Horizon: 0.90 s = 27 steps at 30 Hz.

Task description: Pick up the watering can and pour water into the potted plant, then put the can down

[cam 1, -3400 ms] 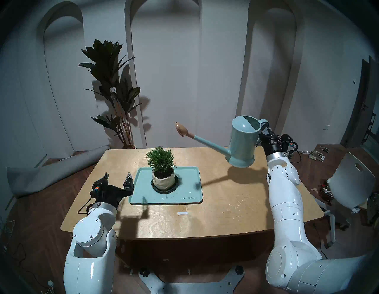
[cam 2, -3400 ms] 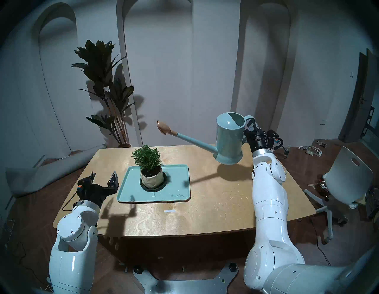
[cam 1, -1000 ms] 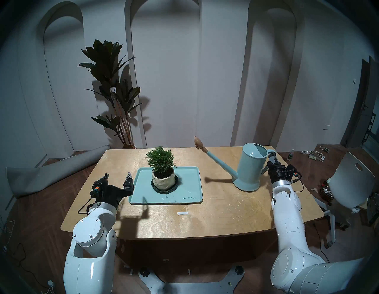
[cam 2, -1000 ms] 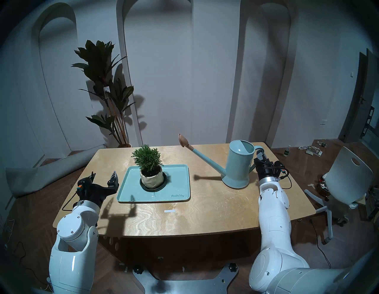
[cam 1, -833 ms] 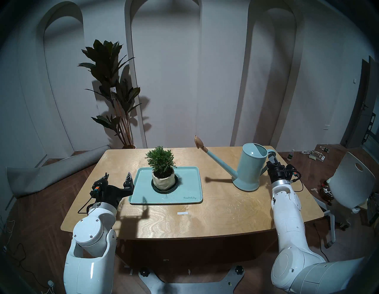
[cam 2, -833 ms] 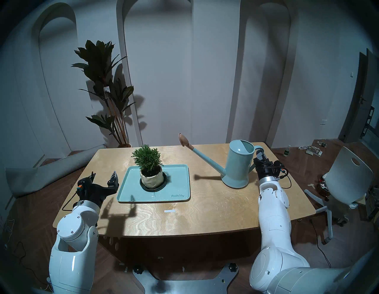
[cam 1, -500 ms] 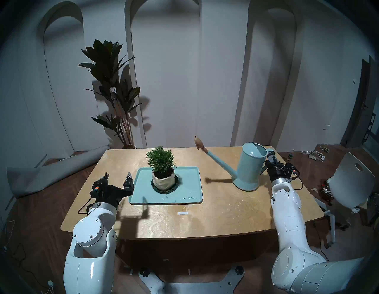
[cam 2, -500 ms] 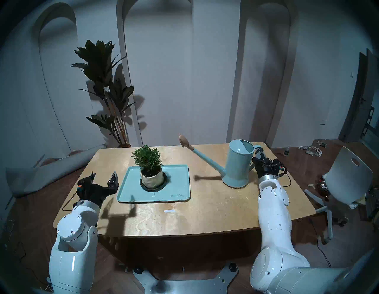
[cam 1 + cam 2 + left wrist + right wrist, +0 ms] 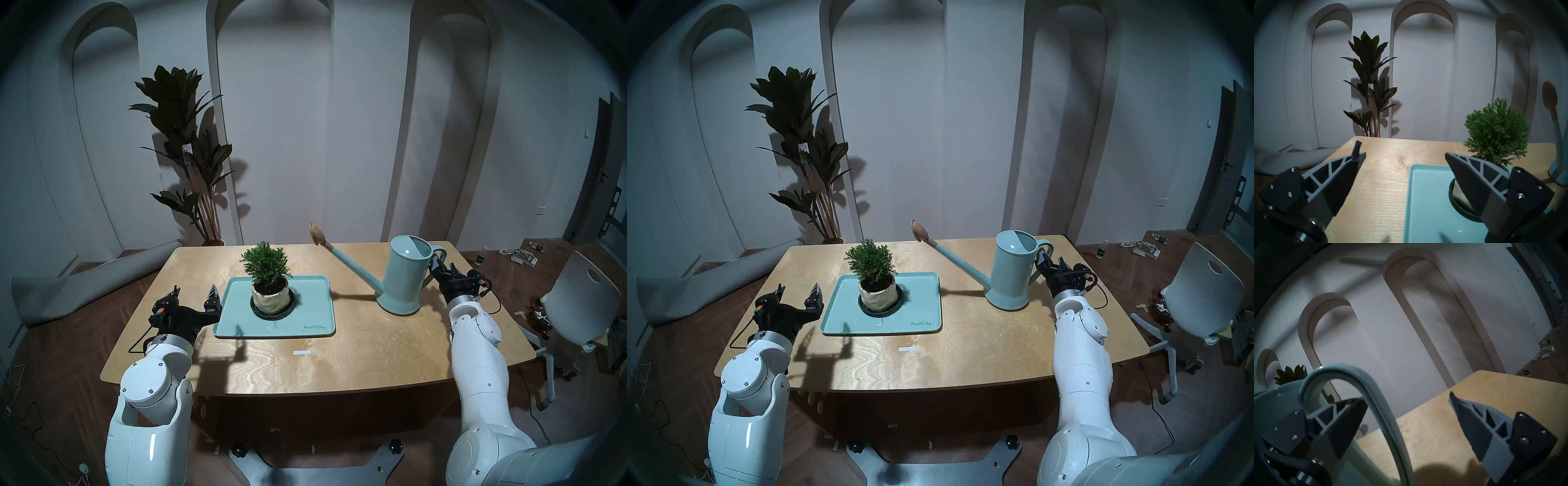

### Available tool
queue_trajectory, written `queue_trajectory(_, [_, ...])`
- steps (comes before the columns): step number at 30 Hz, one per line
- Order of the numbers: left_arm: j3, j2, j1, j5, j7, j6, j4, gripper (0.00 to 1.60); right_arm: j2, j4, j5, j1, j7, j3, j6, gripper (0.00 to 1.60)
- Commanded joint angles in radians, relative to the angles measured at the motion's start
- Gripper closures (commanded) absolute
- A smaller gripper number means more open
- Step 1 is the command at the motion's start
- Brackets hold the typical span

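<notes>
A pale teal tray (image 9: 307, 302) lies left of centre on my wooden tabletop (image 9: 373, 353), a white strip (image 9: 302, 353) nearer its front edge, a tall floor plant (image 9: 185, 142) beyond its far-left corner, a white chair (image 9: 583, 302) off its right edge.

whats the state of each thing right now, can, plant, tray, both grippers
watering can: upright on the table, spout toward the plant, not gripped
potted plant: upright in its saucer on the tray
tray: flat on the table
right gripper: open, fingers either side of the can's handle
left gripper: open, holding nothing
</notes>
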<state>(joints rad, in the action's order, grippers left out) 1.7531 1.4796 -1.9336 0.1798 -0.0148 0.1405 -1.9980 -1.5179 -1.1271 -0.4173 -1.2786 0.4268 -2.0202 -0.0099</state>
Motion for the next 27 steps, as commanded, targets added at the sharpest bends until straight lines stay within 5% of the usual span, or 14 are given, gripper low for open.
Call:
queue_trajectory(1, [0.002, 0.002, 0.004, 0.002, 0.002, -0.004, -0.023, 0.00, -0.009, -0.122, 0.042, -0.062, -0.043, 0.025, 0.080, 0.31])
queue_trajectory(14, [0.002, 0.002, 0.005, 0.002, 0.001, -0.005, -0.022, 0.00, -0.047, -0.286, 0.071, -0.201, -0.078, 0.022, 0.115, 0.31])
queue_trajectory(20, [0.002, 0.001, 0.007, 0.002, 0.001, -0.005, -0.018, 0.00, -0.073, -0.375, 0.071, -0.285, -0.065, 0.011, 0.094, 0.21])
queue_trajectory(23, [0.001, 0.000, 0.008, 0.001, 0.000, -0.005, -0.016, 0.00, -0.079, -0.397, 0.075, -0.306, -0.048, 0.010, 0.070, 0.00])
queue_trajectory(27, [0.001, -0.001, 0.008, 0.001, 0.000, -0.005, -0.013, 0.00, -0.079, -0.447, 0.076, -0.318, -0.022, 0.006, 0.030, 0.00])
